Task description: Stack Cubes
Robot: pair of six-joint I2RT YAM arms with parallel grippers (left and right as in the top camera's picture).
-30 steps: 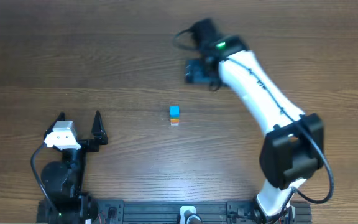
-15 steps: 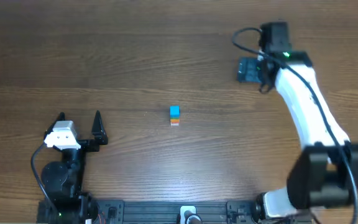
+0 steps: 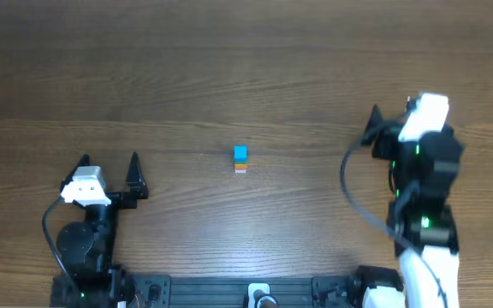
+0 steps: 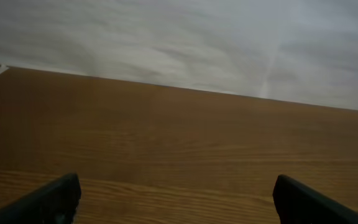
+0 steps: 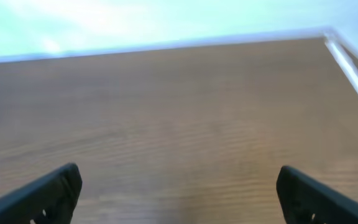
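1. A blue cube (image 3: pixel 240 153) sits stacked on an orange cube (image 3: pixel 240 167) at mid-tabletop (image 3: pixel 229 68).
2. The left pincer (image 3: pixel 108 162) rests left of the stack, fingers spread.
3. The right pincer (image 3: pixel 398 130) sits well apart, at right.

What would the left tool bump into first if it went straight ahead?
Probably nothing: the left tool faces bare table up to the far edge. The stacked cubes sit off to the side.

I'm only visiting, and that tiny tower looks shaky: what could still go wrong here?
The stack is narrow, with the blue cube on top, standing alone on the table; a knock to the table might topple it. The left gripper and the right gripper sit open and well clear, so an arm would endanger it only by swinging through the middle.
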